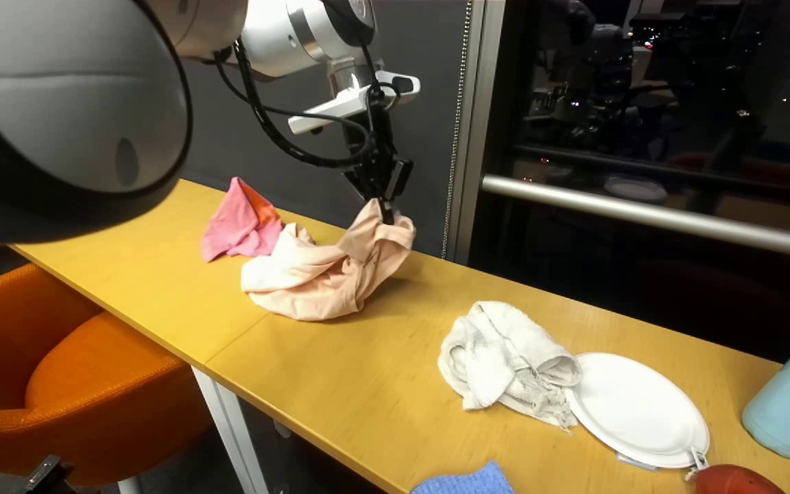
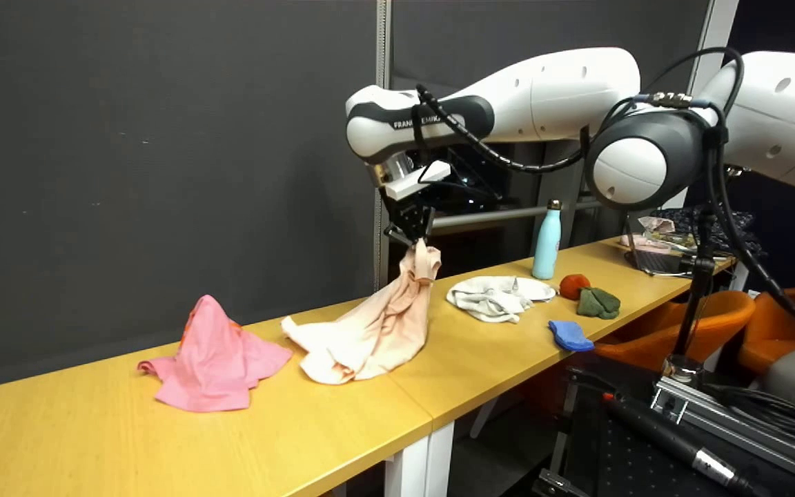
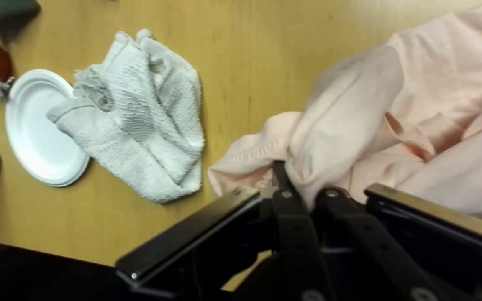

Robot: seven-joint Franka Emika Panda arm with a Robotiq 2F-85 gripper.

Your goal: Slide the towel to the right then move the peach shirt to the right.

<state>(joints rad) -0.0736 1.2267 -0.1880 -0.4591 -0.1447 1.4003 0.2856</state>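
Gripping a bunched fold of the peach shirt (image 1: 330, 274), the gripper (image 1: 387, 213) shows in an exterior view w/ that end of the fabric raised & the rest lying on the yellow table (image 1: 340, 370); pink cloth (image 1: 241, 226) just beside the shirt, white towel (image 1: 505, 357) well apart toward frame R, touching the white plate (image 1: 642, 412). In an exterior view, shirt slopes from the gripper down to the table, pink cloth near its spread end; towel btwn shirt & plate, light-blue bottle (image 2: 547, 245) upright near plate, red round item (image 2: 574, 286) next to green cloth (image 2: 599, 303), blue cloth (image 2: 570, 336) at the table edge. Wrist view: fingers (image 3: 288, 205) pinched together, shirt fabric btwn them, most of shirt to frame R; towel crumpled, apart from shirt, one corner over plate rim; bottle & red round item partly cut off, frame L.
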